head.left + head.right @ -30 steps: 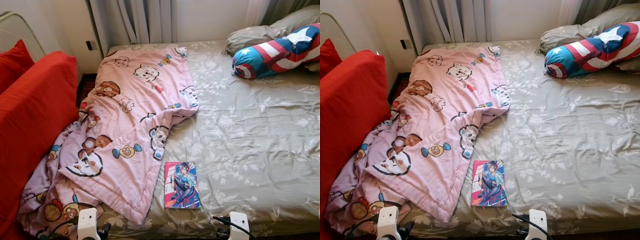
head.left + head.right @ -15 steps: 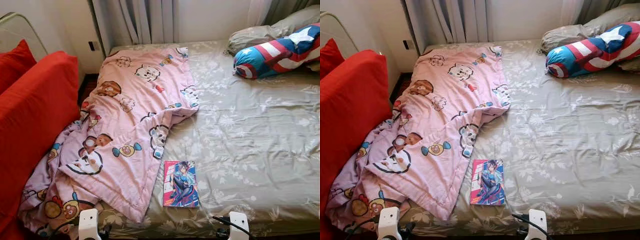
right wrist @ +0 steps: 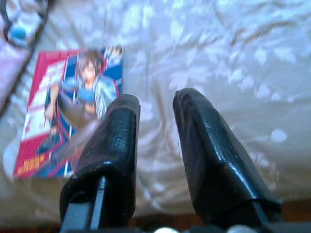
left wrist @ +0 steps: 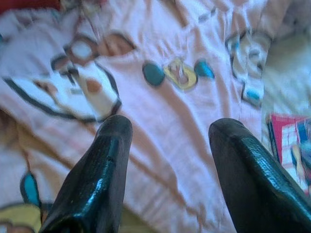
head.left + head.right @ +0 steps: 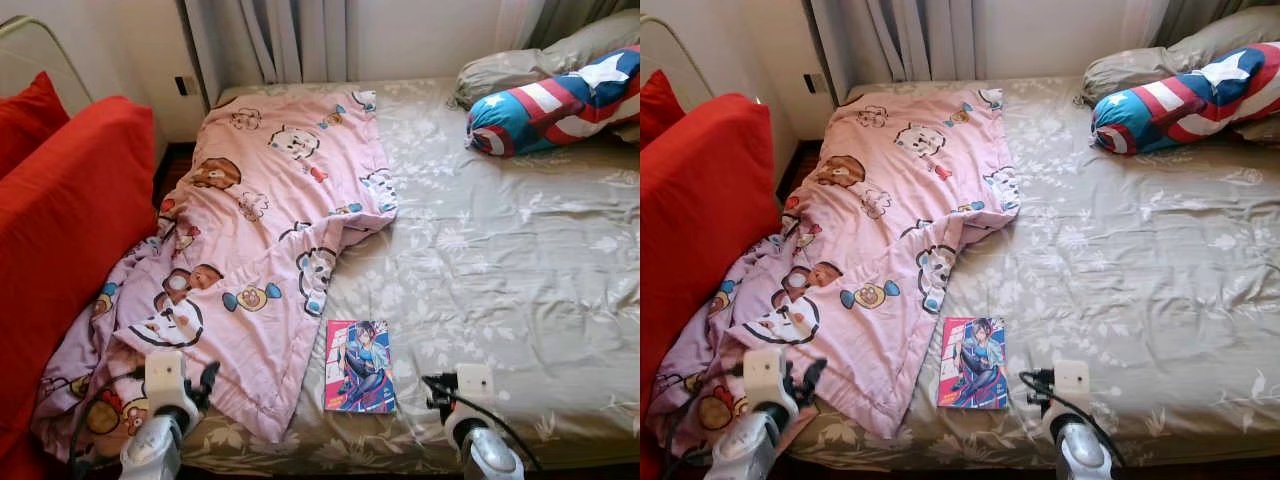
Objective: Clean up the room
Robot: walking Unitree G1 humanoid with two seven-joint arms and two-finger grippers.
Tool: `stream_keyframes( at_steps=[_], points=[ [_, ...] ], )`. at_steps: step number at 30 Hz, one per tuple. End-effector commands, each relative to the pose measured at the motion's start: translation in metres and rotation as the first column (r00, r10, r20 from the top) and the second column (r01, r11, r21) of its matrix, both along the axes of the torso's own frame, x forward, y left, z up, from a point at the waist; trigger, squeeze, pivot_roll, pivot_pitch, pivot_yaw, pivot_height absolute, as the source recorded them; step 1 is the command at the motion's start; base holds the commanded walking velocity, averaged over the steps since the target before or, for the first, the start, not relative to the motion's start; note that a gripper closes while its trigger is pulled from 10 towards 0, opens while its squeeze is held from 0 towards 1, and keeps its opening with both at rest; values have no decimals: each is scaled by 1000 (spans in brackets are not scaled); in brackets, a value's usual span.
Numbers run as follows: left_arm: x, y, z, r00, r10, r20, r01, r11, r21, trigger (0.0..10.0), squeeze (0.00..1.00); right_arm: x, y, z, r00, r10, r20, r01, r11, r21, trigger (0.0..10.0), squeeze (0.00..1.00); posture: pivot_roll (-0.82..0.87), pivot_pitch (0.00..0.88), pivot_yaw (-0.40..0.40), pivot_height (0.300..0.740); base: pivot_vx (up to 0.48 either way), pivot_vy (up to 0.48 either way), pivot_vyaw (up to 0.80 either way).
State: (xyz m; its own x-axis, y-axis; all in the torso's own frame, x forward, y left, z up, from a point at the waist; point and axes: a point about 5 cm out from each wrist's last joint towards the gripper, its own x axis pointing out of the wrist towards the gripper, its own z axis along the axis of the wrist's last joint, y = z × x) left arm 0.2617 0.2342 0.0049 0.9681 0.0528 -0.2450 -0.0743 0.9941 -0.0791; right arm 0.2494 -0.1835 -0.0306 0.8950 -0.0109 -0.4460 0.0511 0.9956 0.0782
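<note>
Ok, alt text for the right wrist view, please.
The right gripper, its two black fingers slightly apart, hovers over a grey floral bedsheet. A colourful comic book lies flat just beside it, with a pink blanket's edge at the corner.

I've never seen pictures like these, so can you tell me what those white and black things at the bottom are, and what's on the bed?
Those are a robot's two arms. Two pictures come from cameras in its head, looking down at a bed. The other two come from cameras on its wrists, looking along its black fingers.

The left gripper hangs over a crumpled pink cartoon blanket, jaws wide apart. The right gripper hovers over the flowery sheet beside a comic book, jaws a little apart. Neither holds anything.

A star-and-stripes pillow lies at the far corner, and red cushions sit beside the bed.
</note>
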Motion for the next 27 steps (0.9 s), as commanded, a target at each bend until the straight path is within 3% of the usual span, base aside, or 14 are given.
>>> stream_keyframes(
  at_steps=[1, 7, 10, 16, 27],
  points=[
    [-11, 3, -2, 1000, 11, 20, -11, 1000, 2, 10000, 0, -3, -3, 1, 999, -24, 28, 23, 1000, 12, 10000, 0, 0, 122, 14, 740, 0, 0, 0],
    [-19, -4, 2, 997, 8, 80, -7, 1000, -8, 10000, 0, -2, 2, 5, 997, -8, 78, 7, 1000, 12, 10000, 0, 5, 117, 1, 740, 0, 0, 0],
    [-19, -7, 3, 996, 8, 86, -7, 1000, -12, 10000, 0, -2, 3, 4, 998, -7, 64, 7, 1000, 2, 10000, 0, 6, 114, -1, 740, 0, 0, 0],
    [-11, -14, 11, 993, 27, 113, -21, 998, -60, 10000, 0, -4, 6, 3, 997, -11, 76, 9, 1000, 15, 10000, 0, -5, 99, 5, 695, 0, 0, 0],
    [-10, -17, 13, 994, -4, 110, 11, 998, -58, 10000, 0, -2, 4, 5, 997, -9, 80, 8, 1000, 13, 10000, 0, -8, 76, 12, 695, 0, 0, 0]
  ],
)
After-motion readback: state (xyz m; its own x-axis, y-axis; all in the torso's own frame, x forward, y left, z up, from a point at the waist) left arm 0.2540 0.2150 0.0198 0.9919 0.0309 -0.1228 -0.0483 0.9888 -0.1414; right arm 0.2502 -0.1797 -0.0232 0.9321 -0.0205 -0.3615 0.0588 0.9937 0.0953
